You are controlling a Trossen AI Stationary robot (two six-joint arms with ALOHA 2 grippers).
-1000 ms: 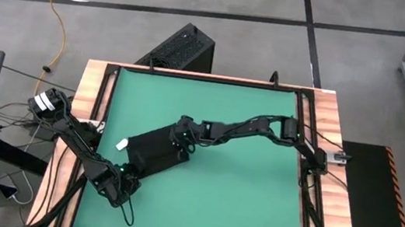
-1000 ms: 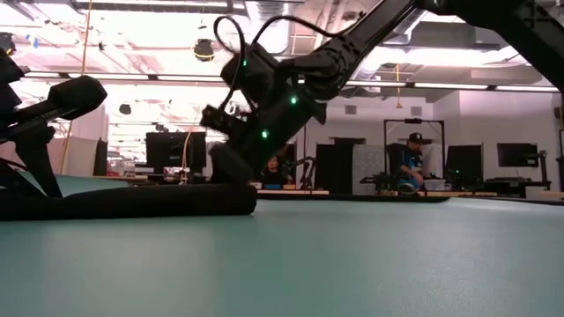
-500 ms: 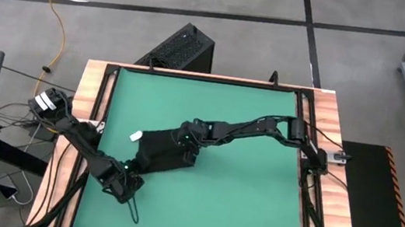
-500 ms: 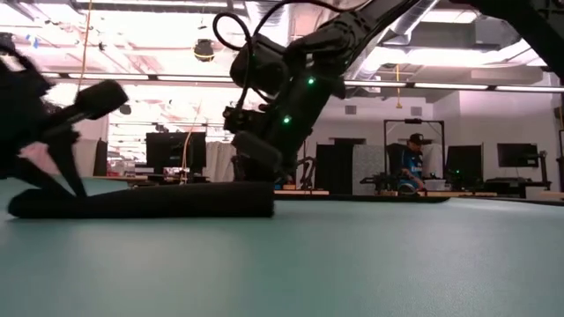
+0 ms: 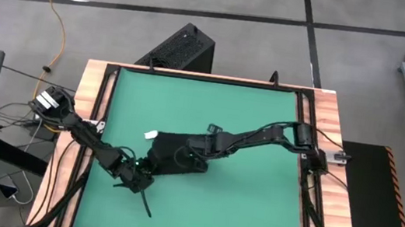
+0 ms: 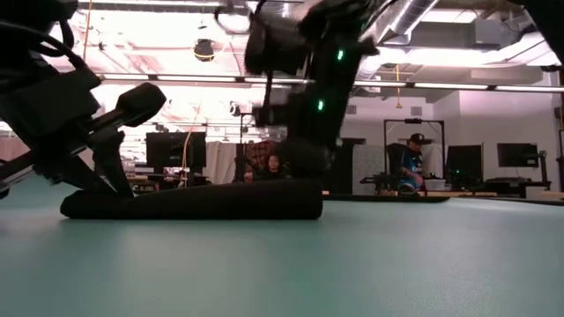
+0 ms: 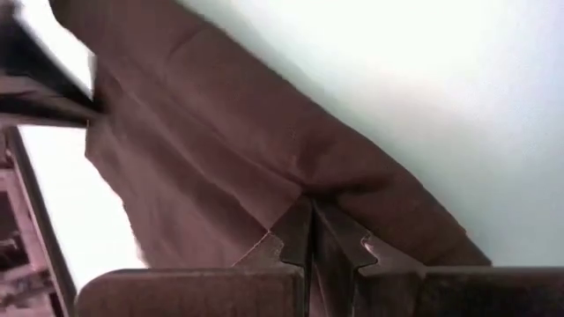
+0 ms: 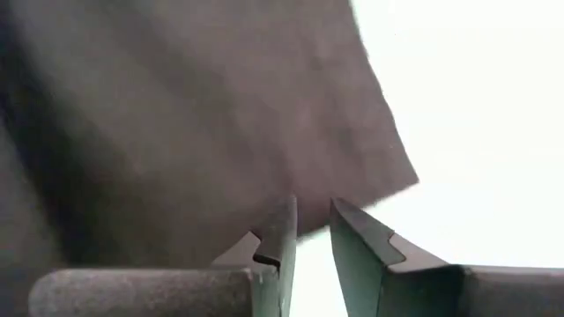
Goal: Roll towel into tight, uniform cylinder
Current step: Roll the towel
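Black towel (image 5: 174, 150) mid green mat (image 5: 237, 204), both grippers at it, left gripper (image 5: 146, 170) seemingly touching.

Towel's (image 5: 173, 155) middle under the right arm, high view.

Both arms are matte black, chunky jointed links with loose black cables looping off them. The left arm (image 5: 82, 135) has a white-and-black block at its base end, and small green LEDs glow near each wrist. The left hand (image 7: 310, 231) and right hand (image 8: 313, 231) both have flat dark fingers with stepped, notched inner edges on a rounded dark crossbar.
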